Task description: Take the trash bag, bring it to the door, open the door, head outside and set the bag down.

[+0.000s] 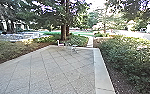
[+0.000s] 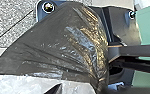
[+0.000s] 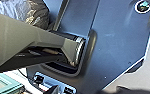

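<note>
Facing outdoor paving [image 1: 58, 72] at twelve o'clock with exit seemingly complete, holding trash bag [image 2: 58, 45] by its gathered neck in apparently closed left gripper [image 2: 98, 86], leaving right gripper [image 3: 98, 91] indeterminable and only set-down outstanding.

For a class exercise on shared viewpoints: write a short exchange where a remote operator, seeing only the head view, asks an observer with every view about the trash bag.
Operator: I see patio and bushes. Where's the trash bag?
Observer: In the left wrist view, the trash bag partly covers the robot's base plate.
Operator: Smooth or creased?
Observer: Creased, its folds drawing together toward one spot.
</note>
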